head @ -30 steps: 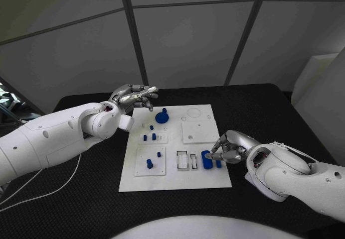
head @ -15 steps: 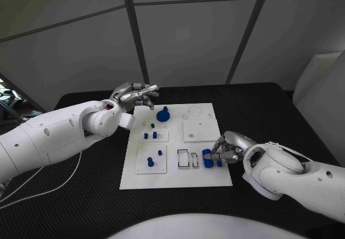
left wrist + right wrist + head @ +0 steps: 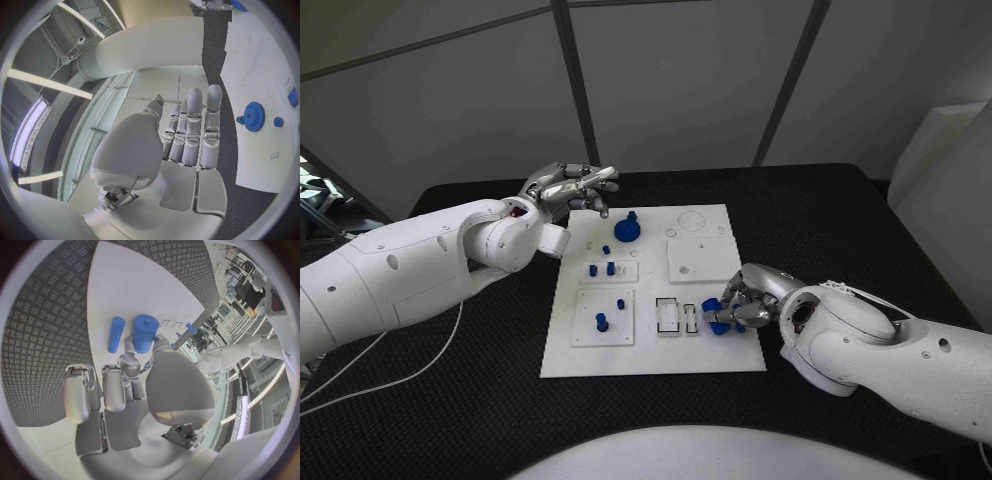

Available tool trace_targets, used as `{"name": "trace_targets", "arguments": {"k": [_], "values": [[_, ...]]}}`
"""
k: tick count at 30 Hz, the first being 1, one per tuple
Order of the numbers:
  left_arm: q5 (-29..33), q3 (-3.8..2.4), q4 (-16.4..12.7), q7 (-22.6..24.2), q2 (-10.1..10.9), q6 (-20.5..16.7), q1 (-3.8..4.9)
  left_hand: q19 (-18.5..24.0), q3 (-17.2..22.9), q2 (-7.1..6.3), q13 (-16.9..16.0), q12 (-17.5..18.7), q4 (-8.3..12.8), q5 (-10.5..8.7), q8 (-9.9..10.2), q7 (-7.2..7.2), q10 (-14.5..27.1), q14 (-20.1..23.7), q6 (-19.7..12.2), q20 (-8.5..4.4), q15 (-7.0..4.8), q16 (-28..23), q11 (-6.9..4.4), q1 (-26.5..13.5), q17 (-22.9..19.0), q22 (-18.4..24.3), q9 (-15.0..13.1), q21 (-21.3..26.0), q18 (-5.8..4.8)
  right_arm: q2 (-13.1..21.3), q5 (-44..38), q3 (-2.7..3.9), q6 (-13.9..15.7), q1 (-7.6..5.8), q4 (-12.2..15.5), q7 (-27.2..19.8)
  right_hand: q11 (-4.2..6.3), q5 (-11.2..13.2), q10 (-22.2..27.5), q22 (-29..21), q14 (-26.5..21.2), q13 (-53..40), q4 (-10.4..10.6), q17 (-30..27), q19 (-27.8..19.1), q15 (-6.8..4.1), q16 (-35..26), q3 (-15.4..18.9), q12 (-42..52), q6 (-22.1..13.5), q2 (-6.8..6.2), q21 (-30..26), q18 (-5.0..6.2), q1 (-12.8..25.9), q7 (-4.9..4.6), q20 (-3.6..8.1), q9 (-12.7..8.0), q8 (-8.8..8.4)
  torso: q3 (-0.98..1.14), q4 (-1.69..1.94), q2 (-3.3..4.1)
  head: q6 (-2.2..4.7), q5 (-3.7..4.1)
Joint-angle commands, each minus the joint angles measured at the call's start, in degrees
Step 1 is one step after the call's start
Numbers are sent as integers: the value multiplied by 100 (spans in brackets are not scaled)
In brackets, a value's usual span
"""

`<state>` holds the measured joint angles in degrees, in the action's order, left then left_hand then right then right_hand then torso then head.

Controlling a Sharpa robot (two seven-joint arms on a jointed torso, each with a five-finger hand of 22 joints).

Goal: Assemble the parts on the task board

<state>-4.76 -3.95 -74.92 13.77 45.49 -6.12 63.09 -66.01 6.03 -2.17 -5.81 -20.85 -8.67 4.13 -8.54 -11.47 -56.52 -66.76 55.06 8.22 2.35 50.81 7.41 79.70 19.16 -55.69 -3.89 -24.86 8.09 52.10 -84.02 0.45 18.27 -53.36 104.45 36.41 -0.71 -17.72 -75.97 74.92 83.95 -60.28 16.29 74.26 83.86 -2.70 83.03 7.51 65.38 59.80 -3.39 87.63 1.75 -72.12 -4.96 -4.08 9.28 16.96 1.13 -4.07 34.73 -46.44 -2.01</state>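
Observation:
The white task board (image 3: 704,265) lies mid-table. My right hand (image 3: 743,301) sits at its front right edge; thumb and a finger pinch the thick blue cylinder (image 3: 714,307) (image 3: 145,332), the other fingers curled in. A thinner blue cylinder (image 3: 116,334) lies right beside it on the board (image 3: 137,285). My left hand (image 3: 571,188) hovers off the board's back left corner, fingers (image 3: 195,125) stretched out, holding nothing. A blue gear (image 3: 626,234) (image 3: 254,116) stands on the board's back part.
Small blue pegs (image 3: 602,270) stand in a plate left of centre, and another peg (image 3: 600,322) in the front left plate. Two white slots (image 3: 678,319) lie just left of my right hand. Black table (image 3: 834,220) surrounds the board.
My right hand has crept left along the board's edge and closed in on the thick blue cylinder, now partly covering it. The left hand has hardly moved.

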Motion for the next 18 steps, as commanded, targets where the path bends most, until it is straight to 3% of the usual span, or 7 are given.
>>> {"name": "trace_targets", "arguments": {"k": [1, 9, 18], "values": [[25, -5, -25, -19, 10, -24, 11, -15, -28, 85, -6, -34, -37, 8, -42, 1, 45, 20, -35, 19, 39, -24, -5, -12, -11, 11, 0, 31, 235, -47, -161, -27, -279, 31, -51, 133, 18, -80, -70, 1278, 343, -107, -1, 19, 391, -46, 29, 45, 66, 74, 66, 28, -97, -104, 3, 57, 46, 57, -8, -10, -1, 2, 0], [25, -6, -37, -28, 16, -28, 11, -15, -28, 85, -6, -34, -37, 8, -42, 1, 45, 20, -35, 19, 39, -24, -5, -12, -11, 11, 0, 31, 235, -111, -220, -28, -235, 72, -85, 181, 56, -254, -175, 1285, 345, -289, 5, 41, 397, -79, 38, 113, 167, 124, 124, 33, -99, -193, 40, 91, 145, 120, -3, 6, -9, -1, 7], [25, -6, -46, -20, 26, -37, 12, -17, -35, 98, -6, -40, -46, 9, -45, 0, 50, 20, -39, 20, 39, -23, -5, -16, -13, 15, 0, 33, 235, -42, 313, -26, 530, 81, 96, 9, 70, -302, -234, 1317, 354, -382, 38, 91, 428, -93, 61, 234, 195, 141, 192, 62, -110, -48, 59, 108, 217, 148, -4, 5, -15, 16, -28]]}}
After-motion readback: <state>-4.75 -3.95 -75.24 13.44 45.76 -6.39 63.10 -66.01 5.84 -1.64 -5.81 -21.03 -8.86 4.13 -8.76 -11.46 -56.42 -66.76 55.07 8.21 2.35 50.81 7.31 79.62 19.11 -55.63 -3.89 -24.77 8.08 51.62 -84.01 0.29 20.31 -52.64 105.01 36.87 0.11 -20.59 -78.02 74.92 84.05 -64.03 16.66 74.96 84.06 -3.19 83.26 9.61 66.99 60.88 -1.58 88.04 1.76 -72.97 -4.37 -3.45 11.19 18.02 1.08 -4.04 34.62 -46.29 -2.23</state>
